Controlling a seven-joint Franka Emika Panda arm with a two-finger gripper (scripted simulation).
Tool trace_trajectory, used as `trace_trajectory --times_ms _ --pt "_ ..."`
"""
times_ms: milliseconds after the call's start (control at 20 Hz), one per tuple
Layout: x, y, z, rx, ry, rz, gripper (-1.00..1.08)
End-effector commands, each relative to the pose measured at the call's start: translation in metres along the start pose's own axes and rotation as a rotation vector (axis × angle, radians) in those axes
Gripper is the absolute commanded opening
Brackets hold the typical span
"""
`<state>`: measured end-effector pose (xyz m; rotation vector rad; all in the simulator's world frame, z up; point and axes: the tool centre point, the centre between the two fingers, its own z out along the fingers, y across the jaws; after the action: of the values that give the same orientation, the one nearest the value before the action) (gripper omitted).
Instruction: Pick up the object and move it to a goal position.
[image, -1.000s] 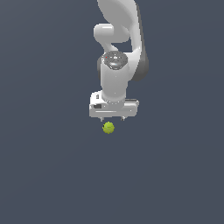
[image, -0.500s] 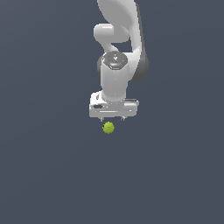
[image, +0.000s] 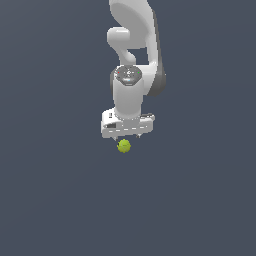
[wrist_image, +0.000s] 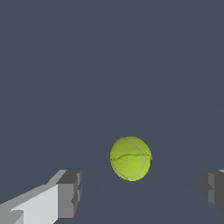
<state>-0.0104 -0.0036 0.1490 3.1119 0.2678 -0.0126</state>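
The object is a small yellow-green ball (image: 124, 146) with pale seam lines, lying on the dark grey floor just below the white gripper (image: 127, 136) in the exterior view. In the wrist view the ball (wrist_image: 131, 158) sits between the two grey fingertips (wrist_image: 70, 193), which stand wide apart on either side without touching it. The gripper (wrist_image: 141, 190) is open and holds nothing. The ball is narrower than the gap between the fingers.
The white arm (image: 134, 65) rises behind the gripper toward the top of the exterior view. A plain dark grey floor (image: 55, 200) surrounds the ball. No other objects show.
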Motion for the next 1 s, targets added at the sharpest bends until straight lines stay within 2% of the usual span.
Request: trace_trajectory --times_ms 0,500,950 --pt "-0.003 0.002 0.008 0.002 0.001 -0.047 1.0" --pt "-0.019 0.008 0.042 0.011 0.008 -0.26 1.0" --pt "-0.027 0.011 0.057 0.015 0.012 -0.357 1.0"
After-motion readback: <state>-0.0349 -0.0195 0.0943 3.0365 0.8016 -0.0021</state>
